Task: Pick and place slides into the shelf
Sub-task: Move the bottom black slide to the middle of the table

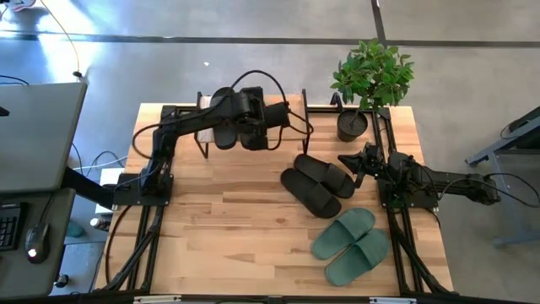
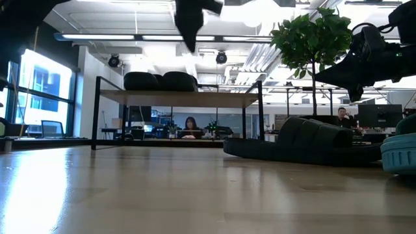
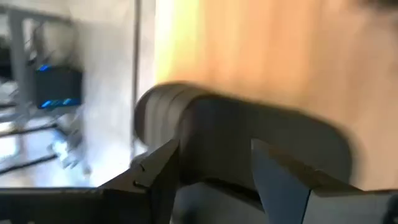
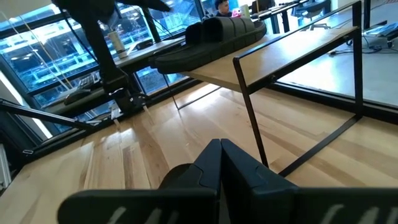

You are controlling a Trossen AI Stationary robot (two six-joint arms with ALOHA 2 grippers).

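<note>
- Wooden counter (image 1: 236, 245) stands in an open office; people sit at desks far behind it in the low view.
- The shelf (image 1: 291, 109), a low rack with a plank top and thin black frame, sits at the counter's far edge, just beside a potted plant (image 1: 371, 80).
- One black pair of slides (image 2: 160, 81) lies on top of the shelf, at the end away from the plant.
- The left pincer (image 1: 253, 135) hangs over that black pair at the shelf's near edge, fingers (image 3: 163, 177) part open in the air, clear of the slides.
- A second black pair (image 1: 318, 183) lies on the counter in front of the shelf, on the plant's side.
- The green pair (image 1: 352, 245) lies nearer the counter's front edge, farther from the shelf than the black pair.
- The right pincer (image 1: 348, 160) waits near the plant pot, pressed together and holding nothing.
</note>
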